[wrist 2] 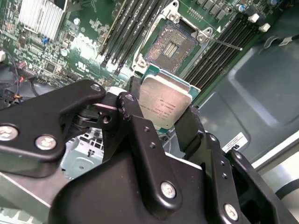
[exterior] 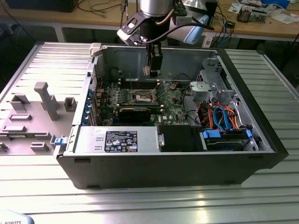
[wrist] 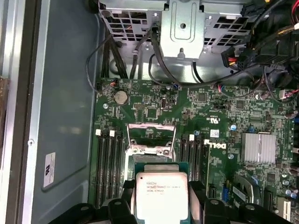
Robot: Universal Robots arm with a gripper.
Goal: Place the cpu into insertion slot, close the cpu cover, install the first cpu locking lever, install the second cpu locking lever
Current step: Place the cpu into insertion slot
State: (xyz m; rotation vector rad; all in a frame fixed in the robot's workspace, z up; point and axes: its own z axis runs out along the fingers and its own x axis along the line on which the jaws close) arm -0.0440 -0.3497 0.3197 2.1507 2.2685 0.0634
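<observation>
While the cpu (wrist 2: 164,101) is pinched by its edges in the pincer (wrist 2: 161,112), step one, placement, is judged in hand | insertion slot (wrist 2: 170,44) is seen uncovered, dark centre exposed | cpu is held above the slot, not touching | seating is judged to call for squared alignment and a gentle descent
</observation>
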